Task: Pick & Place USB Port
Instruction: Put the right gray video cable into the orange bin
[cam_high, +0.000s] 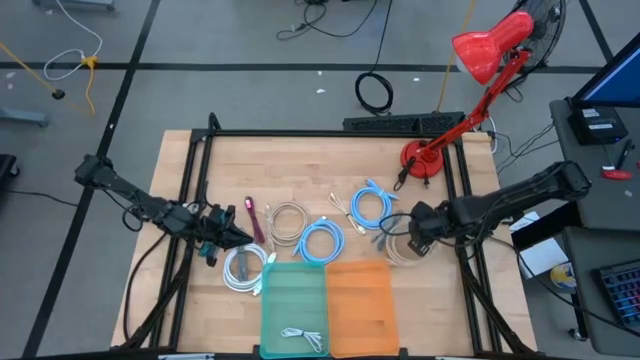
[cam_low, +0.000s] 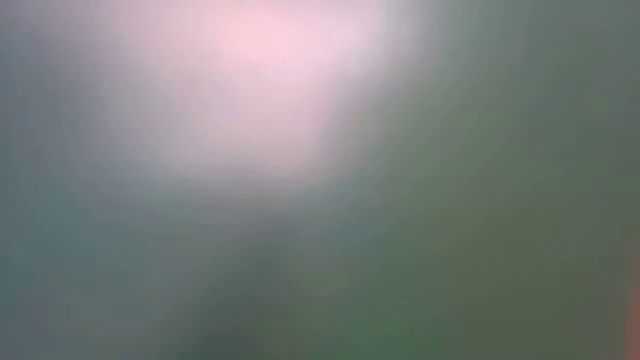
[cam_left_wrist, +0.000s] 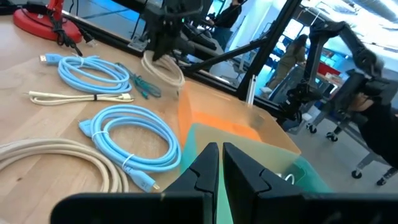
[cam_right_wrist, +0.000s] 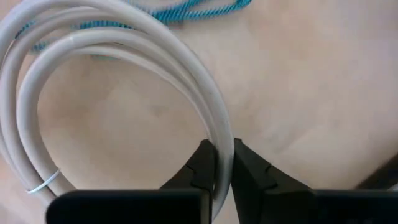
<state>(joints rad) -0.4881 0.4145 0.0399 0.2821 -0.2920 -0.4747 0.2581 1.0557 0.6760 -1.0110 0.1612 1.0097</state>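
Note:
Several coiled USB cables lie on the wooden table: a white one (cam_high: 245, 268), a beige one (cam_high: 288, 222), two light blue ones (cam_high: 322, 242) (cam_high: 372, 205) and a pale coil (cam_high: 402, 250) at the right. A green tray (cam_high: 293, 300) and an orange tray (cam_high: 360, 295) stand at the near edge. A small white cable (cam_high: 303, 335) lies in the green tray. My left gripper (cam_high: 238, 238) hovers shut above the table, just beyond the white coil, with nothing between its fingers (cam_left_wrist: 221, 163). My right gripper (cam_high: 405, 238) is shut on the pale coil. My right gripper (cam_right_wrist: 222, 163) pinches the pale coil's strands (cam_right_wrist: 219, 127) between its two fingers, at one side of the loop. It comes from above, slanting in from the table's right, with the fingers across the strands. The rest of the loop (cam_right_wrist: 37, 93) lies close over the table.
A red desk lamp's base (cam_high: 427, 158) stands at the far right of the table, with a thin teal cord (cam_high: 385, 232) and a short cream cable (cam_high: 338, 205) near the blue coils. A maroon piece (cam_high: 252, 212) lies by the beige coil. Black frame rails run along both sides.

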